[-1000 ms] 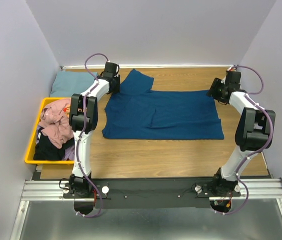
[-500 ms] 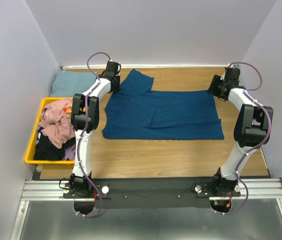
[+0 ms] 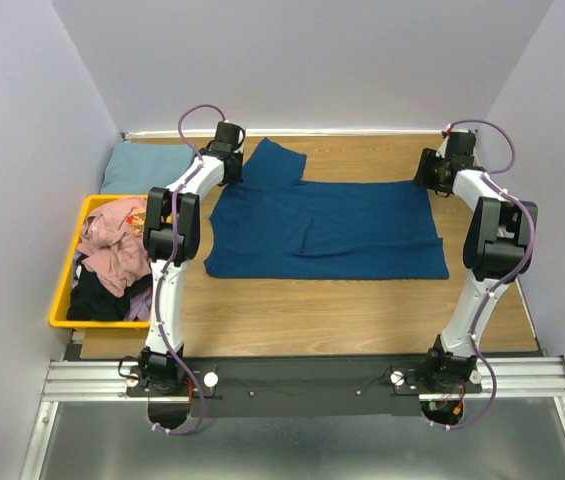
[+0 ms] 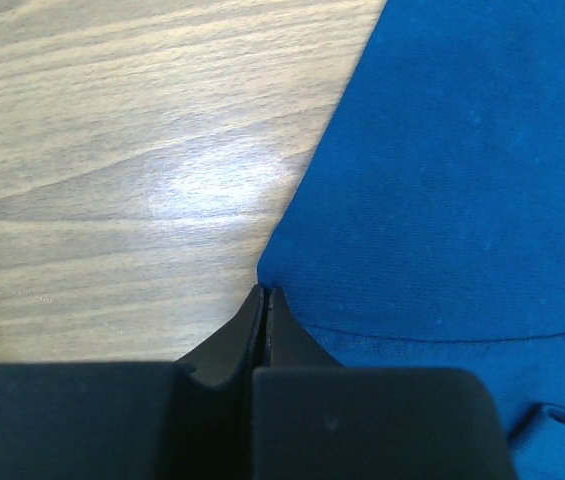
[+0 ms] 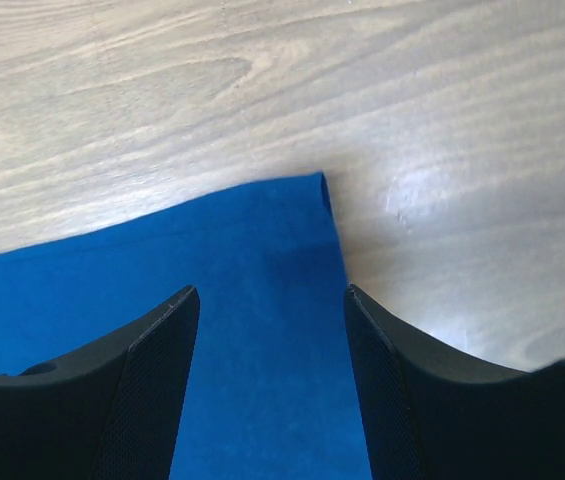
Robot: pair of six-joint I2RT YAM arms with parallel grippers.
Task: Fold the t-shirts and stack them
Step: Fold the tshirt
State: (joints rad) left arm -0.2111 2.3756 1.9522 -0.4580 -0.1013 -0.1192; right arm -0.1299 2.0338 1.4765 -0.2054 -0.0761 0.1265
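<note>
**Blue t-shirt** (image 3: 332, 225) spread flat on the wooden surface (image 3: 362, 310), one sleeve pointing to the far side. Left pincer (image 4: 265, 292) clenched at the cloth's far-left edge; whether it has caught fabric cannot be told. Right pincer (image 5: 269, 295) released, straddling the far-right corner. Step in hand, by judgement: seizing both far corners for the first fold. Next, the right pincer should descend and close on its corner before any lift. More shirts lie in the yellow bin (image 3: 60, 300).

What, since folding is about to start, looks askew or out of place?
Only small things: the blue t-shirt lies flat but has a crease near its middle, and other shirts sit crumpled in the yellow bin.
</note>
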